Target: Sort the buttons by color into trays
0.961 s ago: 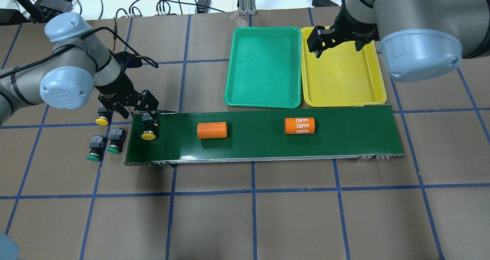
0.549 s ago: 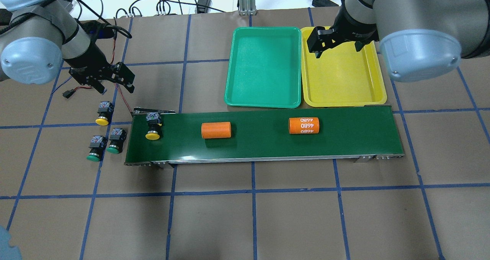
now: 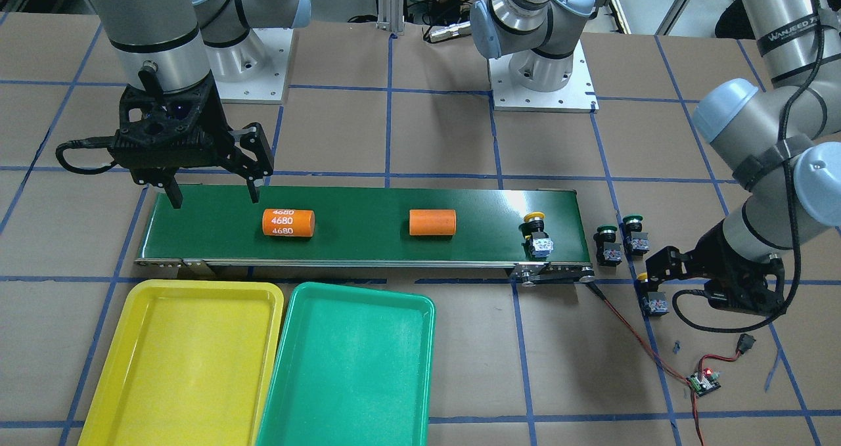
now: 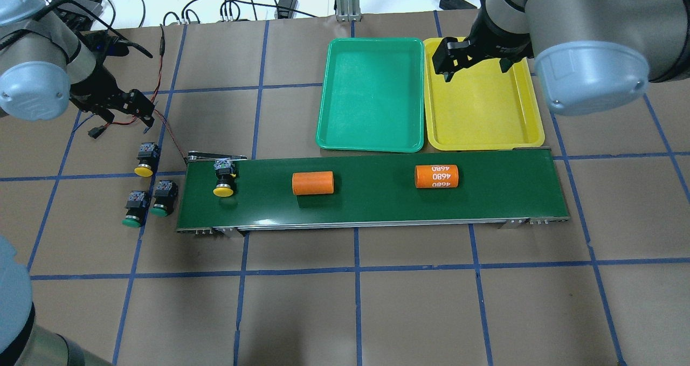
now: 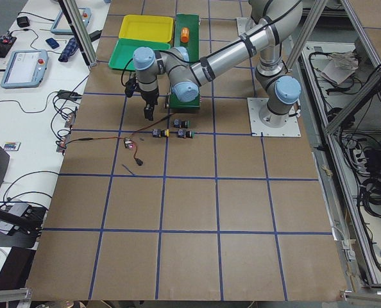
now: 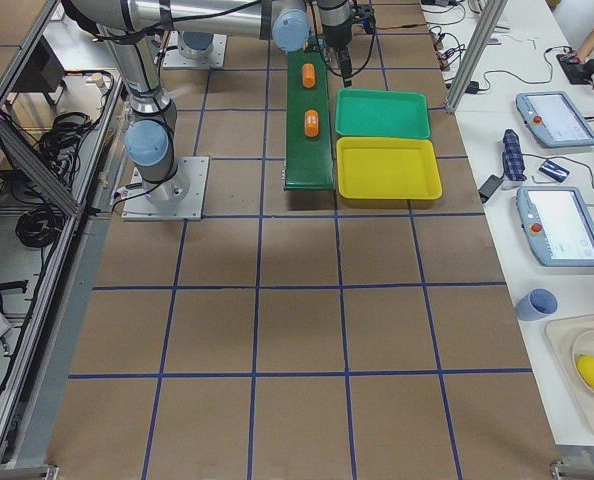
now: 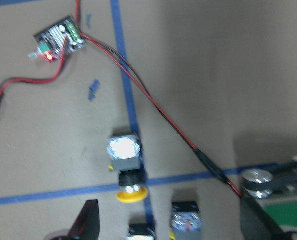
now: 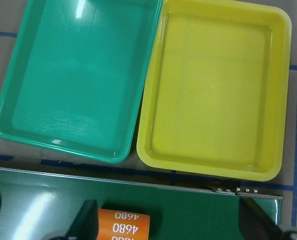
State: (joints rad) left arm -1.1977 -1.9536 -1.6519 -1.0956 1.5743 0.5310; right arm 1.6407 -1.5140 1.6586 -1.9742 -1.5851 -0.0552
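One yellow-capped button [image 4: 223,181] lies on the left end of the belt, also seen in the front view [image 3: 536,232]. A second yellow button [image 4: 145,160] and two green buttons [image 4: 133,209] [image 4: 163,198] lie on the table left of the belt. The green tray [image 4: 372,94] and the yellow tray [image 4: 482,107] stand side by side behind the belt, with nothing in them. My left gripper [image 4: 126,110] hovers open behind the table buttons, its fingers [image 7: 88,220] wide apart and holding nothing. My right gripper [image 3: 213,195] hangs open above the belt's right end, near the trays.
A long dark-green conveyor belt [image 4: 372,204] carries a plain orange cylinder [image 4: 313,183] and one marked 4680 [image 4: 436,176]. A red wire [image 3: 631,334] runs from the belt's end to a small circuit board [image 3: 703,382] on the table near my left gripper.
My left gripper has drawn back from the belt's left end to the back left, leaving the yellow button on the belt. That button and both cylinders have drifted right. The right arm stays still.
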